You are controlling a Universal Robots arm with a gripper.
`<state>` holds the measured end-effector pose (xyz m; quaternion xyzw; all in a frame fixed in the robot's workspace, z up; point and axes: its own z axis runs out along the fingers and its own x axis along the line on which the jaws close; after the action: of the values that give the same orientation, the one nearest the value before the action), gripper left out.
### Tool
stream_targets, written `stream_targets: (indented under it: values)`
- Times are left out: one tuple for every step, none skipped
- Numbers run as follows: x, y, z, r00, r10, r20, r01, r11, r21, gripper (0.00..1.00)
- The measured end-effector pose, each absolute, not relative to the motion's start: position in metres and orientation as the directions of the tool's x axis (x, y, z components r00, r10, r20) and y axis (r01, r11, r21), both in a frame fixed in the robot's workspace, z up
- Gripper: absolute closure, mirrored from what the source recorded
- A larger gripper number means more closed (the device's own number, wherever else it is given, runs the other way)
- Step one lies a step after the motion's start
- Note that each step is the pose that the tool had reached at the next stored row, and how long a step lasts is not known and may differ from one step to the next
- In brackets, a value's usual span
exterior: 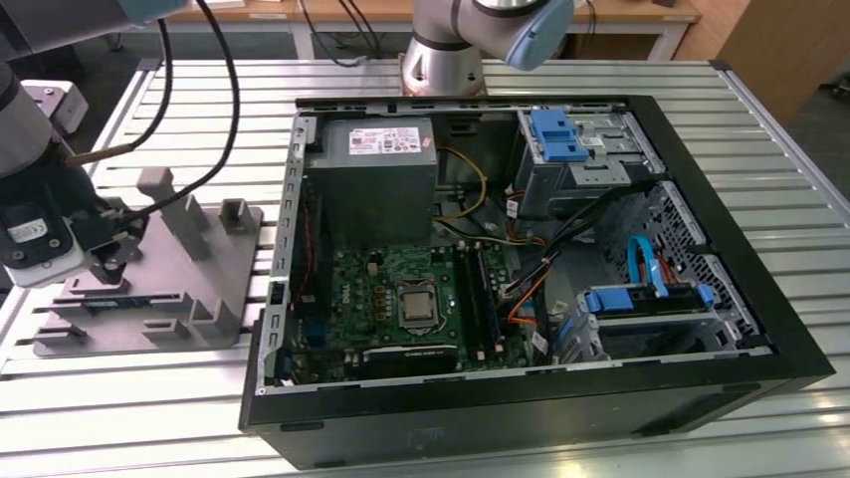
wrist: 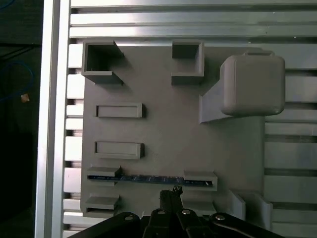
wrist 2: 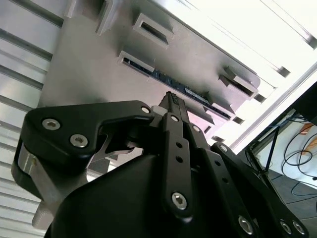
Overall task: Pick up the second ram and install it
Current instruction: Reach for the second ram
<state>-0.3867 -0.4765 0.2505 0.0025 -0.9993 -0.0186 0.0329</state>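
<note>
First wrist view, slim ram [wrist: 151, 179] in grey block [wrist: 163, 129], gripper [wrist: 171, 194] near

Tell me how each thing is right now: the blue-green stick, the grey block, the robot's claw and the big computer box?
second ram: standing on edge in the grey block's holders, not picked up.
grey block: flat on the slatted table, on the exterior view's left of the computer case.
gripper: down close beside the second ram, not lifting it.
computer case: lying on its side, open, insides showing.
</note>
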Motion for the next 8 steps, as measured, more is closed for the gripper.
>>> stream_targets:
  values:
    - [-0.387,-0.476,0.249,-0.998,-0.006,0.065,-0.004,0.999,0.037,0.9]
    - [-0.388,-0.476,0.247,-0.998,-0.006,0.066,-0.004,0.999,0.037,0.9]
    - [-0.389,-0.476,0.245,-0.998,-0.006,0.066,-0.004,0.999,0.037,0.9]
    - [-0.39,-0.477,0.243,-0.998,-0.006,0.066,-0.004,0.999,0.037,0.9]
    - [-0.391,-0.476,0.241,-0.998,-0.006,0.065,-0.004,0.999,0.037,0.9]
    - [-0.392,-0.476,0.239,-0.998,-0.006,0.065,-0.004,0.999,0.037,0.9]
    - [-0.393,-0.476,0.238,-0.998,-0.006,0.065,-0.004,0.999,0.037,0.9]
    - [-0.393,-0.476,0.238,-0.998,-0.006,0.066,-0.004,0.999,0.037,0.9]
